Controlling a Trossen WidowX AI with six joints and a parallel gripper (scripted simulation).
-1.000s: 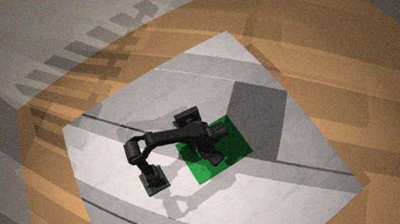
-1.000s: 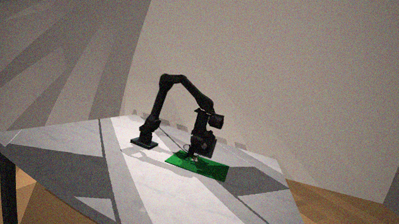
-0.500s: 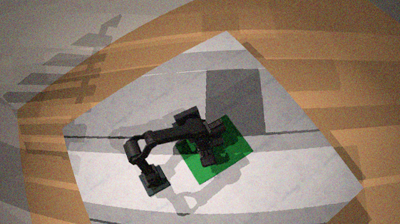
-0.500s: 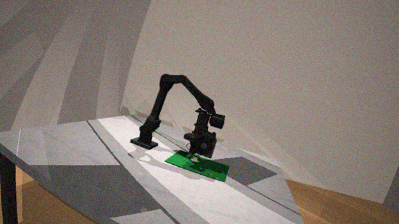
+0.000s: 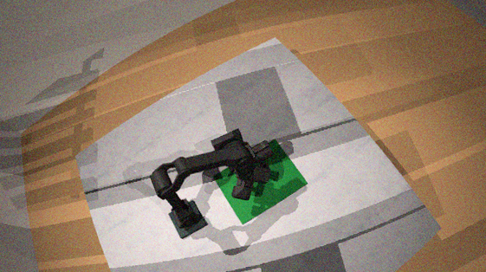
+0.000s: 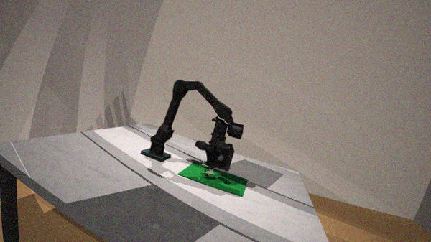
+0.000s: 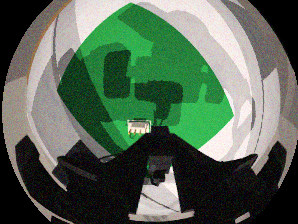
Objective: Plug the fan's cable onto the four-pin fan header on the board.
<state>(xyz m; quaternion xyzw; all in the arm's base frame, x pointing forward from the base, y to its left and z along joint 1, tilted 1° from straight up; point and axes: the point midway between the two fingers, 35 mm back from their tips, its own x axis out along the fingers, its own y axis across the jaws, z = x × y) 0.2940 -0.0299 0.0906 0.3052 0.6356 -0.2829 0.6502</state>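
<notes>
The green board (image 5: 241,213) (image 6: 231,188) (image 7: 192,131) lies flat on the table. The white four-pin header (image 6: 210,172) (image 7: 139,127) stands on it. My gripper (image 6: 209,167) (image 7: 160,136) points down low over the board and is shut on the small dark plug (image 7: 160,129). In the wrist view the plug appears just right of the header, apart from it in the picture; its height above the board cannot be told. Thin wires show at the plug. The black fan (image 5: 226,140) is beside the board, partly behind the hand. Most of the cable is hidden.
The arm's base (image 5: 187,220) (image 6: 155,155) stands on the pale table (image 5: 147,243) (image 6: 102,164), left of the board. Shadows of the arm fall over the board. The hand hides much of the board in the top view.
</notes>
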